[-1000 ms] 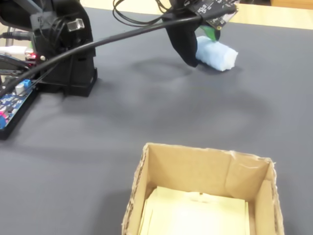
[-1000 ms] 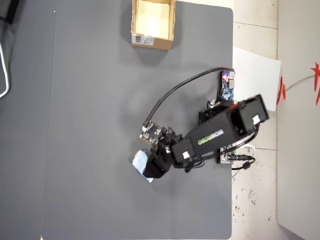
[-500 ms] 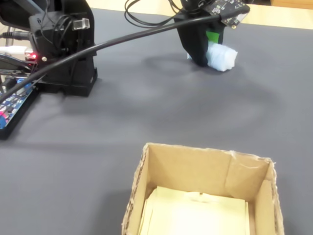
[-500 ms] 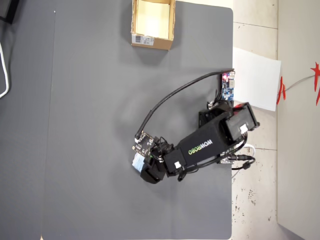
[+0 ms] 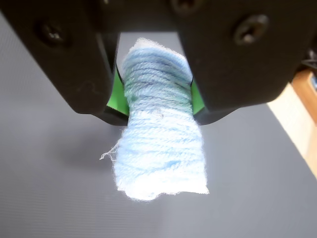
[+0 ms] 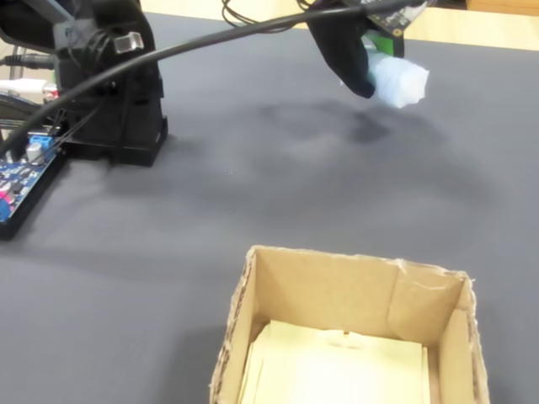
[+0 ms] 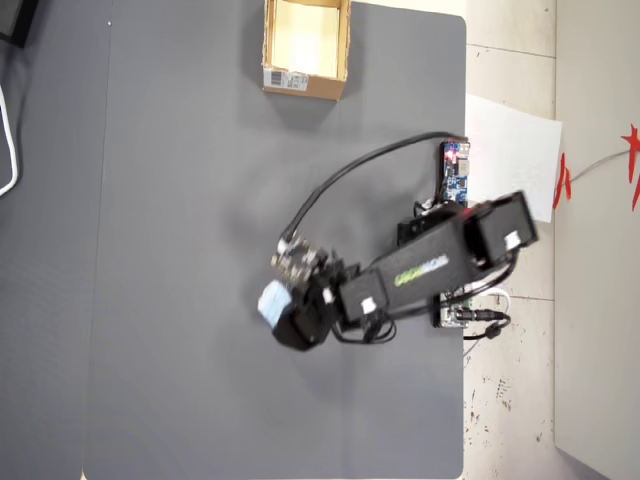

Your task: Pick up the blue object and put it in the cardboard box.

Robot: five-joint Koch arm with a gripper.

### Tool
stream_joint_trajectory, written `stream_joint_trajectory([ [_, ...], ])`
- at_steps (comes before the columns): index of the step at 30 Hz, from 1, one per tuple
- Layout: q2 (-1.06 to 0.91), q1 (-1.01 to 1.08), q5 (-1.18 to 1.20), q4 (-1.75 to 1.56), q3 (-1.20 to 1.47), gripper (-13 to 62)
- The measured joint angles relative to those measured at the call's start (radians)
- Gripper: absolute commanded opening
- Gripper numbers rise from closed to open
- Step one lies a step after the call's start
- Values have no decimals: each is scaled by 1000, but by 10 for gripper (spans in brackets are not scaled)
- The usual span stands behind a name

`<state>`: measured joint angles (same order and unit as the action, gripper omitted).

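The blue object (image 5: 161, 148) is a pale blue, ribbed, soft block, pinched at its middle between the green pads of my gripper (image 5: 157, 101). It hangs above the grey mat. In the fixed view the blue object (image 6: 402, 82) sticks out of the black gripper (image 6: 370, 71) at the top right, lifted off the table. The cardboard box (image 6: 354, 290) stands open at the bottom, with a pale yellowish floor. From overhead the blue object (image 7: 271, 301) shows at the arm's tip, and the cardboard box (image 7: 304, 82) with its white label sits far off at the top edge.
The arm's black base (image 6: 118, 101) stands at the left with a blue circuit board (image 6: 21, 172) and wires beside it. A black cable (image 6: 219, 38) arcs from base to gripper. The mat's right edge (image 5: 292, 134) meets pale table. White paper (image 7: 510, 150) lies off the mat.
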<state>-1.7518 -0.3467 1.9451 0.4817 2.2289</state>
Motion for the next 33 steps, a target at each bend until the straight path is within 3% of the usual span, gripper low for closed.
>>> stream_joint_trajectory([
  [14, -525, 278, -290, -166, 417, 74],
  [27, -528, 609, -511, -195, 463, 75],
  [33, -528, 719, -873, -193, 408, 74],
])
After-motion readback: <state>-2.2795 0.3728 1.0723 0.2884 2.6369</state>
